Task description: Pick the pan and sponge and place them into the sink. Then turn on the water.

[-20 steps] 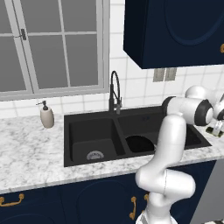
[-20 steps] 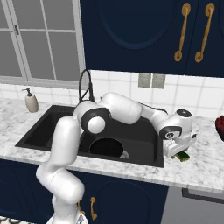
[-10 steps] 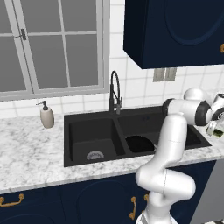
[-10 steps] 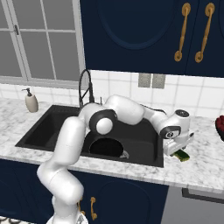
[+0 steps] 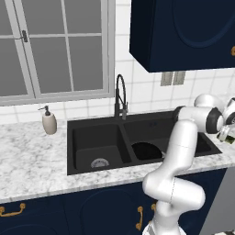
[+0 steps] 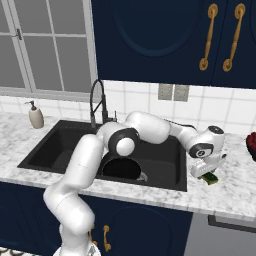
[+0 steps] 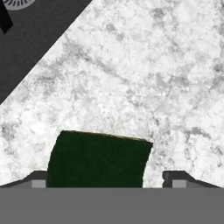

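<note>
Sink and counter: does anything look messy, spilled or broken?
Nothing stands out. The pan lies flat in the sink, the sponge lies flat on the marble counter under the open hand, with no spills.

Flat, even rendered light — soft shadows, no glare — sharp throughout, slightly coarse edges.
</note>
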You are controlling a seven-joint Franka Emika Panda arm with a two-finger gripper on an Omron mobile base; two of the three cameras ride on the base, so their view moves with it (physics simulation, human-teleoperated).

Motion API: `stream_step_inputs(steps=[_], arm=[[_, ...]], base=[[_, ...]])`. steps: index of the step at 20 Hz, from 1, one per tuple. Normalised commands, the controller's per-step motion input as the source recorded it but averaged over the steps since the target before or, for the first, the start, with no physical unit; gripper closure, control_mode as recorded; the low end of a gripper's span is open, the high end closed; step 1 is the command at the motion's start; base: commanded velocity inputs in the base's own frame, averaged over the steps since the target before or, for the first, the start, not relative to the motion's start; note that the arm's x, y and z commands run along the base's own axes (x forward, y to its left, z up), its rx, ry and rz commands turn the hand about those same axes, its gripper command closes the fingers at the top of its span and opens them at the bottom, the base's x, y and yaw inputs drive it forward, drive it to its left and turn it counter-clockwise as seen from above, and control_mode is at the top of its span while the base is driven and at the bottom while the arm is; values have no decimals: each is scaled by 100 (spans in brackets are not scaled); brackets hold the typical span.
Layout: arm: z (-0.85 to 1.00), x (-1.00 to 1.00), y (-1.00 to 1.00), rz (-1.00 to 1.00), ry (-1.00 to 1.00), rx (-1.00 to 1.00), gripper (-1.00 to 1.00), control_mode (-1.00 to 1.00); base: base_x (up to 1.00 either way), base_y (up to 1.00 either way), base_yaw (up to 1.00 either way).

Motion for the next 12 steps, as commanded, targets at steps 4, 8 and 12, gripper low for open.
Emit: stream_step_inputs(steps=[4,8,12], arm=[[-61,-78,-8,-7,0,0,100,-100],[-24,-100,1,-3,-9,-2,100,-100],[0,-79,45,19,-23,-6,100,-100]], base=[[0,0,0],[0,0,0],[0,0,0]])
